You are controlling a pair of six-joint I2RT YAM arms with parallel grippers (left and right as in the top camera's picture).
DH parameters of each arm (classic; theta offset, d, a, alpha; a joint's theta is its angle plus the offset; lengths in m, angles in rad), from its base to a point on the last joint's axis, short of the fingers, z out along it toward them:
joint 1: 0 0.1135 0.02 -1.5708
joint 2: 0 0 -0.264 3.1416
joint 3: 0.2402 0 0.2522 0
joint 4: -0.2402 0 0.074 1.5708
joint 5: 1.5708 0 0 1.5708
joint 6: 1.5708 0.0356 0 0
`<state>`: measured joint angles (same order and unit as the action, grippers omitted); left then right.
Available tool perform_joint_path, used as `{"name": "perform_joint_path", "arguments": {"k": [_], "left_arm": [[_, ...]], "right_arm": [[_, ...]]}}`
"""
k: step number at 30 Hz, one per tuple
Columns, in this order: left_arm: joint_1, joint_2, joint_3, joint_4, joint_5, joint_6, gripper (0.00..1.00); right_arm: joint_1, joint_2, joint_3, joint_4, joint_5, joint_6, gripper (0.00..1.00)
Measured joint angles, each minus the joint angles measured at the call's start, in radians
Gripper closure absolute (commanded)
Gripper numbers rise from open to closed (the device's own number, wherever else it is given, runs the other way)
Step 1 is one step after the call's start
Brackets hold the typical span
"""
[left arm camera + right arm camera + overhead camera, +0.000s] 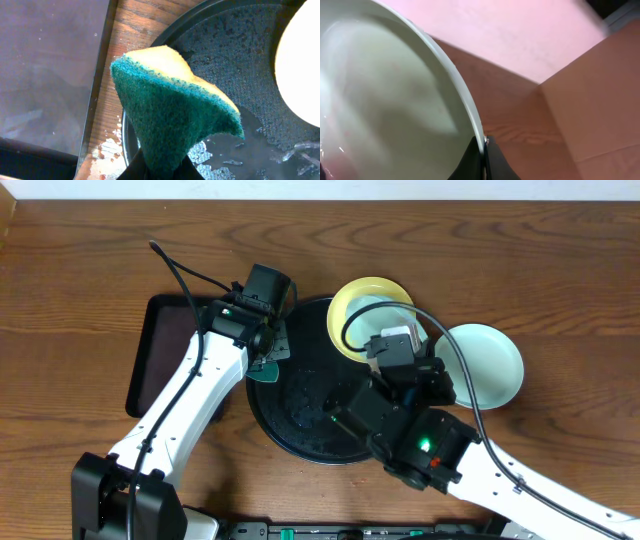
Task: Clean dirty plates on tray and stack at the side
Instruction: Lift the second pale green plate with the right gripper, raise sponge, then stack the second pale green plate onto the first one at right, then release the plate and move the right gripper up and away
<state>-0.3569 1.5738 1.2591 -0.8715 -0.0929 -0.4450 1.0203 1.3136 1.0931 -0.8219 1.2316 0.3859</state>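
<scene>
Two pinches, one slippery
Right fingers (468,165) pinch the mint plate (385,100) by its rim, left fingers (197,174) squeeze the sponge (170,115); wet-looking rim might slip onto the tray (300,415).

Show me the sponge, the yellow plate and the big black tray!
sponge (175,115): left wrist view, on its green scrubbing side.
yellow plate (352,294): overhead view, on its upper left rim.
black tray (300,402): overhead view, on its bare floor.
</scene>
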Motion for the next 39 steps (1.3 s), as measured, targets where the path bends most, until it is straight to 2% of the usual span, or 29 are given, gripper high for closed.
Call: {"name": "perform_joint_path", "arguments": {"k": [9, 14, 18, 24, 31, 35, 39], "left_arm": [[0.0, 0.0, 0.0, 0.0, 0.0, 0.0, 0.93], [0.0, 0.0, 0.0, 0.001, 0.0, 0.0, 0.92], [0.0, 0.0, 0.0, 0.004, -0.003, 0.0, 0.93], [0.0, 0.0, 0.0, 0.006, -0.003, 0.0, 0.92], [0.0, 0.001, 0.0, 0.011, -0.003, 0.0, 0.93], [0.0, 0.001, 0.0, 0.022, -0.003, 0.0, 0.92], [0.0, 0.001, 0.0, 0.029, -0.003, 0.0, 0.93]], "right_arm": [[0.008, 0.0, 0.0, 0.0, 0.056, -0.001, 0.99], [-0.027, 0.0, 0.0, -0.031, -0.055, 0.031, 0.99], [-0.114, 0.0, 0.0, -0.103, -0.23, 0.113, 0.99], [-0.358, 0.0, 0.0, -0.104, -0.558, 0.172, 0.99], [-0.756, 0.001, 0.0, -0.109, -0.915, 0.097, 0.99], [-0.951, 0.015, 0.0, -0.143, -1.01, 0.059, 0.99], [-1.065, 0.076, 0.0, -0.145, -1.043, 0.023, 0.99]]}}
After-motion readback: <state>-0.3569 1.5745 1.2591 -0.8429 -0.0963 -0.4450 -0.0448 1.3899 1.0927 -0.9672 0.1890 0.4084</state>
